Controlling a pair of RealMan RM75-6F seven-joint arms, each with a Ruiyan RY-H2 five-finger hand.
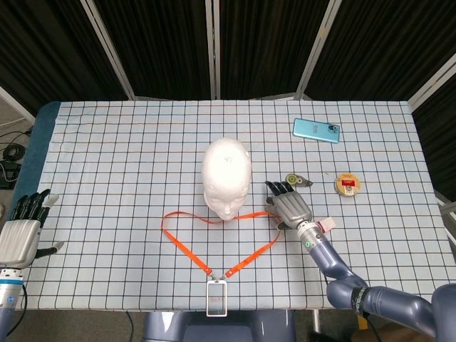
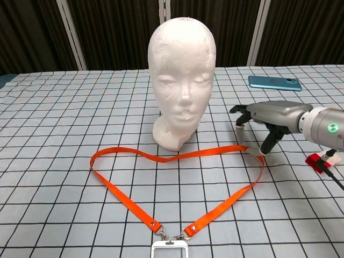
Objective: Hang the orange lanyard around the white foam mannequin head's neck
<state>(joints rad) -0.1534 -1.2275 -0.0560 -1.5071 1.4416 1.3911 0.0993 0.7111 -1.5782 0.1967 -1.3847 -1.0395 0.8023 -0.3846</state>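
The white foam mannequin head (image 1: 226, 174) (image 2: 183, 70) stands upright mid-table, facing me. In front of it the orange lanyard (image 1: 185, 249) (image 2: 123, 194) lies flat as a heart-shaped loop, and its badge holder (image 1: 216, 298) (image 2: 169, 250) sits at the near edge. My right hand (image 1: 288, 206) (image 2: 263, 121) hovers at the loop's right bend. Its fingers are spread and point down, with the tips at or just above the strap, and it holds nothing. My left hand (image 1: 21, 231) is open at the table's left edge and shows only in the head view.
A blue phone (image 1: 316, 130) (image 2: 273, 81) lies at the back right. A tape dispenser (image 1: 298, 179) and a round tin (image 1: 348, 184) sit right of the head. A small red-and-white item (image 1: 329, 224) (image 2: 322, 160) lies beside my right forearm. A checked cloth (image 1: 107, 157) covers the table.
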